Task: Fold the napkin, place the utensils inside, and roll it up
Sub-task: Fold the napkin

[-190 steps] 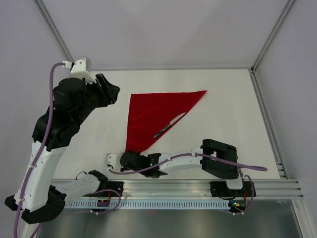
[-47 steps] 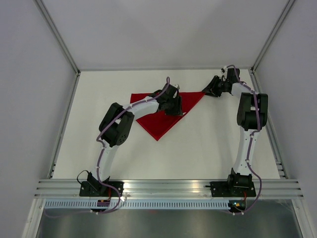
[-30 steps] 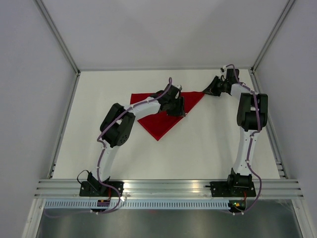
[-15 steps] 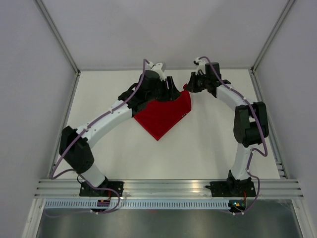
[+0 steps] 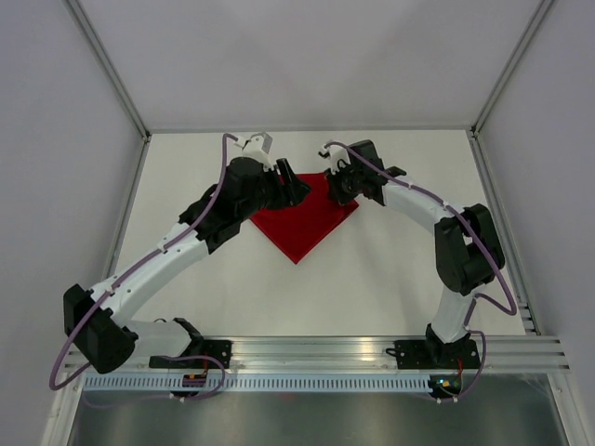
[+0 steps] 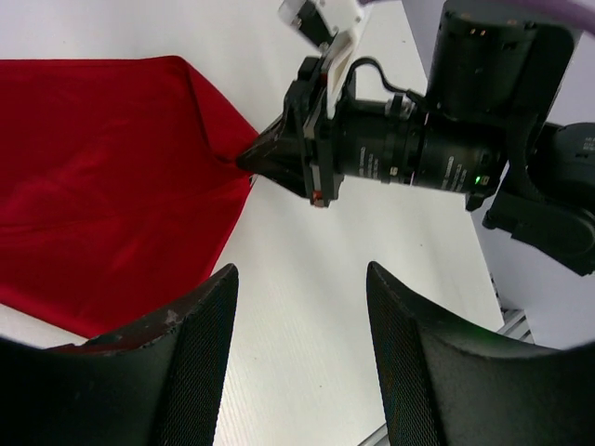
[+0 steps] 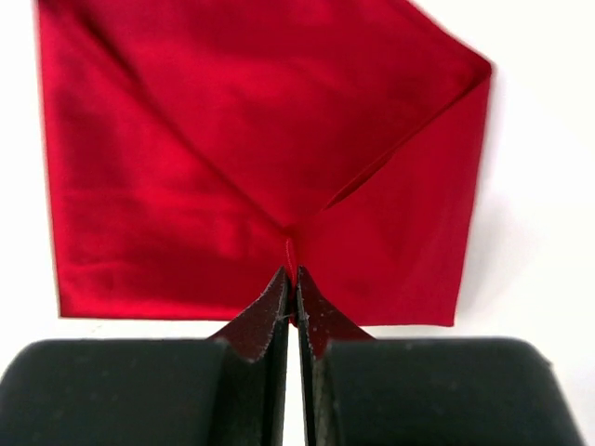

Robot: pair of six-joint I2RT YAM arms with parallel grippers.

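The deep-red napkin (image 5: 302, 223) lies folded at the far middle of the white table, one point toward the near edge. My right gripper (image 5: 328, 177) is shut on a corner of the napkin (image 7: 232, 139), which it holds drawn in over the cloth; the pinch shows at the right gripper's tips (image 7: 291, 274). My left gripper (image 5: 294, 185) hovers open just left of that pinch, with nothing between its fingers. In the left wrist view the left gripper (image 6: 299, 279) is over bare table, with the napkin (image 6: 102, 177) to its left and the right gripper (image 6: 249, 160) beyond. The utensils are hidden.
White walls (image 5: 307, 65) close the table at the back and on both sides. An aluminium rail (image 5: 316, 351) with both arm bases runs along the near edge. The right arm's elbow (image 5: 465, 246) stands over the right half of the table.
The right gripper has pulled the napkin's right corner leftward across the cloth, folding it over. The left gripper has lifted off the napkin, drawn back to the left and opened wider.
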